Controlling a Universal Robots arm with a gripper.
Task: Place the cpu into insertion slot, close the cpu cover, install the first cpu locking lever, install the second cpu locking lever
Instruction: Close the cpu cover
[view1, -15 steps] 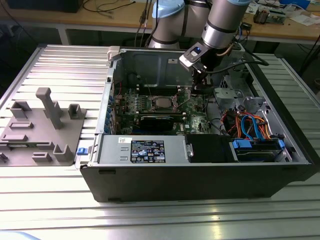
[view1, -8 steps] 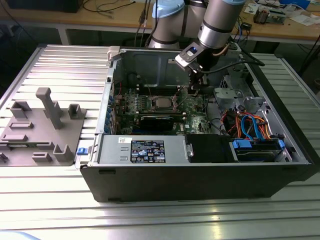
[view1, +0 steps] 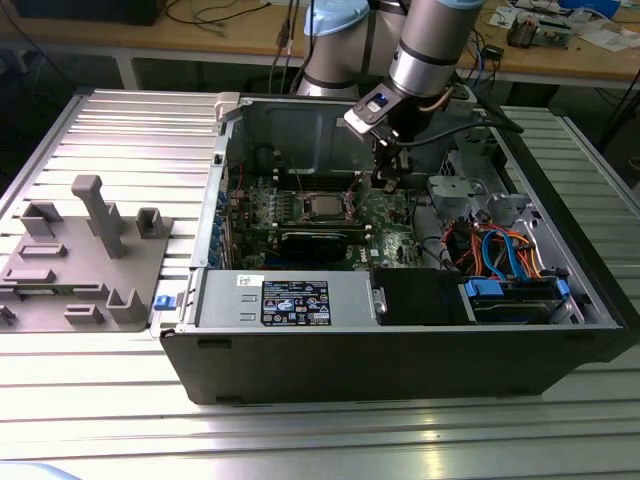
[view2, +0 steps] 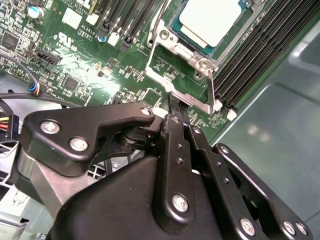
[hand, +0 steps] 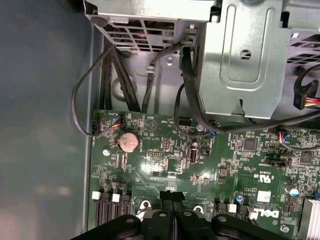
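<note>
**Inside the Opened Case**

The computer case (view1: 400, 350) lies on the table (view1: 100, 420), with a fixture tray (view1: 85, 260) beside it on the exterior view's left. The motherboard (view1: 260, 200) lies in the case, and the cpu (view1: 322, 205) sits on it. The gripper (view1: 385, 183) hangs just to the cpu's right. The drive cage (view1: 470, 195) stands farther right, and the power supply (view1: 230, 300) is nearer the camera.

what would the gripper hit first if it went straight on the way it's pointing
Probably the silvery edge of the cpu cover, just ahead of the shut gripper in the second wrist view. Depth is unclear; it might meet the green board beside it instead.
</note>
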